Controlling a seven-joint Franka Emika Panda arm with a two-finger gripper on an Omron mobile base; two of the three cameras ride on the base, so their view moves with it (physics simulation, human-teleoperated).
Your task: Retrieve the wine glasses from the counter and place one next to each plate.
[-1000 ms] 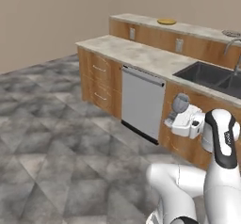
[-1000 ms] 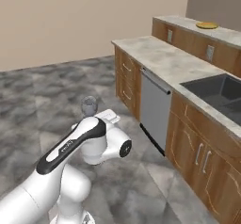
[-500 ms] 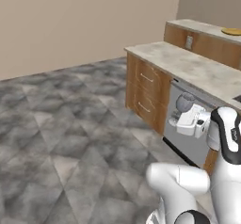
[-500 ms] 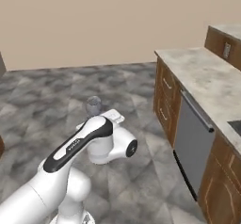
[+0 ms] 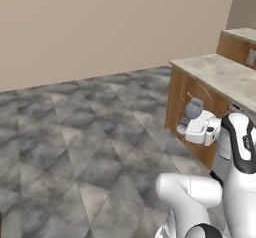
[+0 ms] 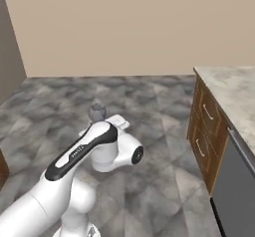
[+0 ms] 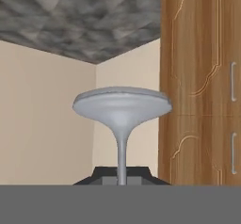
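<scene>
While the white arm folds up close over its base, the gripper (image 5: pixel 186 124) sits at about counter height with its jaws drawn narrow on the thin stem of a wine glass (image 5: pixel 193 109). In the left base view the grey-blue bowl of that glass stands above the white hand, roughly upright, just in front of the wooden end of the counter (image 5: pixel 220 74). From the right base view the same wine glass (image 6: pixel 97 112) pokes up behind the arm's dark-striped link, over the open floor and well apart from the cabinets on the right. Along the hand view, the stem (image 7: pixel 121 157) rises from between the two dark fingertips (image 7: pixel 104 178) and flares into the round foot (image 7: pixel 122 100), which spreads wide across the middle of the picture; the bowl itself is hidden below the hand there.

Beyond the arm, the grey veined floor (image 5: pixel 85 132) stretches away to the left and far side. To the right stands the counter, its light marble top over wooden drawers (image 6: pixel 205 126) with silver handles, and a grey appliance front (image 6: pixel 234 181) next to them at the near right. Farther right, a second, taller wooden unit (image 5: pixel 239 44) rises behind the counter. A plain beige wall (image 6: pixel 114 27) closes the far side of the room.
</scene>
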